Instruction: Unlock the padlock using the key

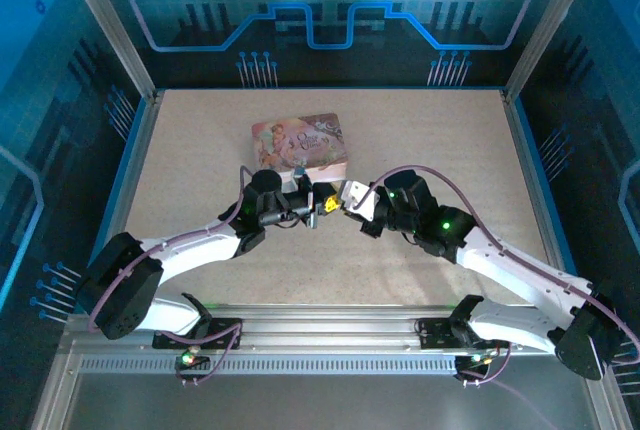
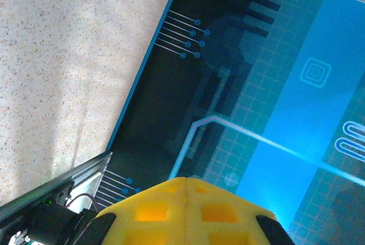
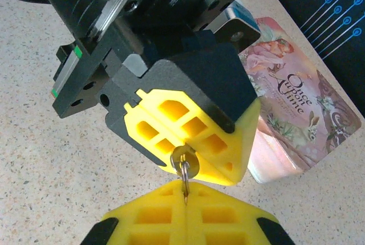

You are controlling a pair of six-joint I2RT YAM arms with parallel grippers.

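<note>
Left end effector and right end effector both pinch the key; pink tin shut nearby.

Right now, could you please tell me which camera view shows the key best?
The right wrist view: the key is close and sharp at the left pincer's yellow tip. In the top external view it is too small to make out.

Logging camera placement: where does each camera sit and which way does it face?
Top external: above and behind the robot, looking down; left arm and right arm meet near the pink tin.
Left wrist: past the shut left gripper toward table edge and blue wall.
Right wrist: over the right gripper at the left gripper's fingers pinching the key.
Shared: top and right wrist show the tin.
</note>
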